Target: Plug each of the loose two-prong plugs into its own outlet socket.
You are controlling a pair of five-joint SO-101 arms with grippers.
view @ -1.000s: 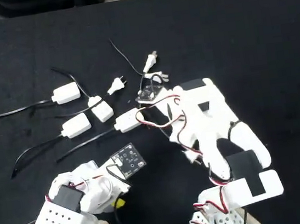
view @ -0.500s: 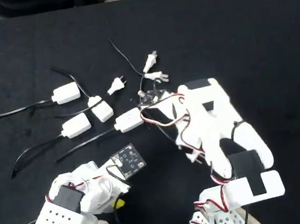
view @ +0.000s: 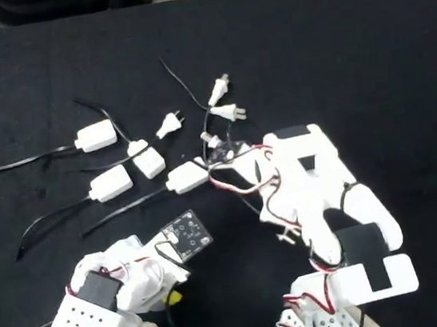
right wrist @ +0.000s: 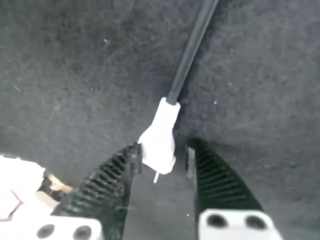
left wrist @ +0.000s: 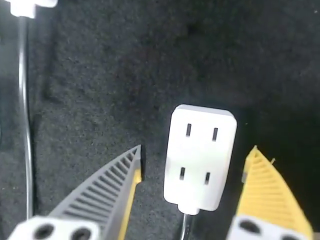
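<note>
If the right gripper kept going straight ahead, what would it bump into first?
Probably the little white plug, lying right between the right gripper's open fingertips; then the black table. Depth is hard to judge.

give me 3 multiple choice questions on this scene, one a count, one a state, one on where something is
1. How many slots are in the face of the socket by the left gripper?
A. two
B. four
C. six

2. How do the left gripper's jaws stand?
A. shut, touching each other
B. shut on the socket
C. open, one on either side of the socket

3. Where is the plug near the right gripper?
A. between its jaws
B. pushed into the socket
C. far off to one side of both jaws

Key:
1 B, two pairs of slots show.
2 C, a gap shows between each jaw and the socket.
3 A, the plug sits between the black jaws.
</note>
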